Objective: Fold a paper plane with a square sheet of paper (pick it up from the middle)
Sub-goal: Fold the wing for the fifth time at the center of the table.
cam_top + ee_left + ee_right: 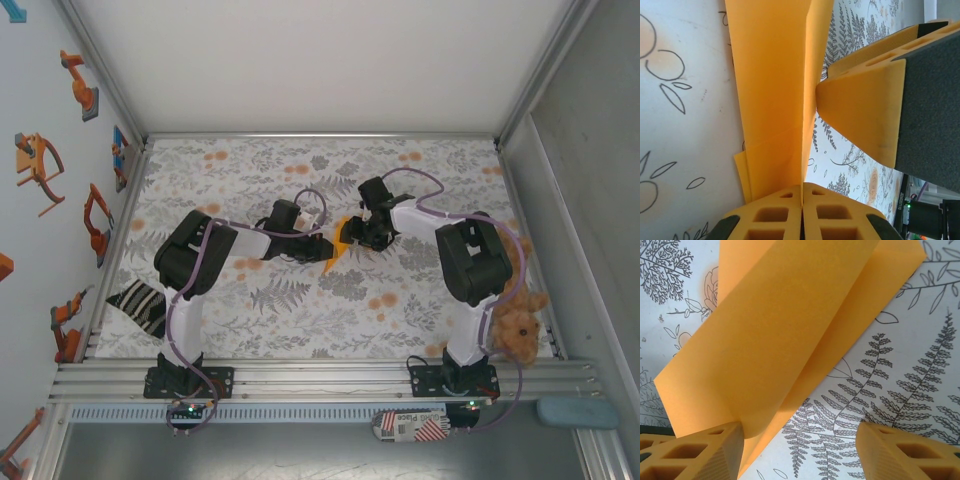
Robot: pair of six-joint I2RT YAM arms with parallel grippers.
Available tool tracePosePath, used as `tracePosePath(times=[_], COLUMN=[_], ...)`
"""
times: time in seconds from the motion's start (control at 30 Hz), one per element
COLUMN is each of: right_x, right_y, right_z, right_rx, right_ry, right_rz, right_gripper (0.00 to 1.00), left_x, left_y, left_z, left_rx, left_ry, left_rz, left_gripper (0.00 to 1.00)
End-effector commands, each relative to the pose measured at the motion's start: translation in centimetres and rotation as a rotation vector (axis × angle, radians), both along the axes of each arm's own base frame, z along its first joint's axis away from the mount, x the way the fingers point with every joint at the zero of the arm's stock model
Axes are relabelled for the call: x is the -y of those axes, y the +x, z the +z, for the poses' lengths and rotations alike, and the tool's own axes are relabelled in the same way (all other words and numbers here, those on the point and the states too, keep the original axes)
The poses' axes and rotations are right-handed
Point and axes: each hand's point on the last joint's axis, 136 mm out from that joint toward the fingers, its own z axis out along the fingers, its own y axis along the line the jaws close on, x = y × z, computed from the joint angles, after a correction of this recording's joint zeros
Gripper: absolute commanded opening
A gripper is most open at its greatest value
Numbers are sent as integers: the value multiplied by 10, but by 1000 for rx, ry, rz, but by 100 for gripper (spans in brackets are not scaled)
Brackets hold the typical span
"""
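**A:** Top external view first: the desk [320, 310], under its flowered cloth, has both arms reaching in toward its middle, and the sheet of paper [338, 250] is between their tips. Why meet there?

**B:** My guess is that a fold needs two holds, one arm to anchor and one to work the crease. The plush teddy [515, 322] and the striped cloth [140, 305] lie well apart at the desk's edges, so nothing crowds the work.

**A:** And the paper itself?

**B:** It's doubled along a crease. I'd judge it's not a dart yet, so the task is partway along. The left gripper [802, 189] is pinched tight on the near edge, which keeps the folded layers together.

**A:** The right gripper [800, 430]?

**B:** Spread wide. One finger [705, 452] touches the paper's lower corner, and the other sits off to the side over bare cloth. It's likely open so it can straddle the flap before closing. Whether it means to press or grasp, I can't tell.
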Motion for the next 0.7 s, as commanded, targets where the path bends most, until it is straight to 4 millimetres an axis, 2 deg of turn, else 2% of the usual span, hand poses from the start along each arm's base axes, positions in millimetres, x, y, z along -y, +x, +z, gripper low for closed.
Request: tracePosePath(times=[0.0,0.2,0.3,0.4,0.5,0.57,0.67], right_x=[3,-2,-5,-14,-27,-33,-39], right_y=[-9,0,-1,-5,-6,-3,3], right_z=[-18,47,66,70,68,65,60], right_rx=[-7,206,275,291,266,254,238], right_ry=[-32,127,234,331,417,454,491], right_rz=[11,33,47,69,81,76,70], right_gripper=[61,61,59,52,37,29,22], left_x=[-39,-39,-38,-39,-39,-38,-39], left_y=[-22,-25,-26,-25,-23,-22,-22], left_z=[-76,-74,-72,-71,-69,-67,-68], left_rx=[-146,-192,-213,-225,-228,-230,-232], left_ry=[246,256,257,262,256,254,256], left_rz=[65,64,63,70,79,82,87], left_gripper=[6,5,4,4,3,3,3])
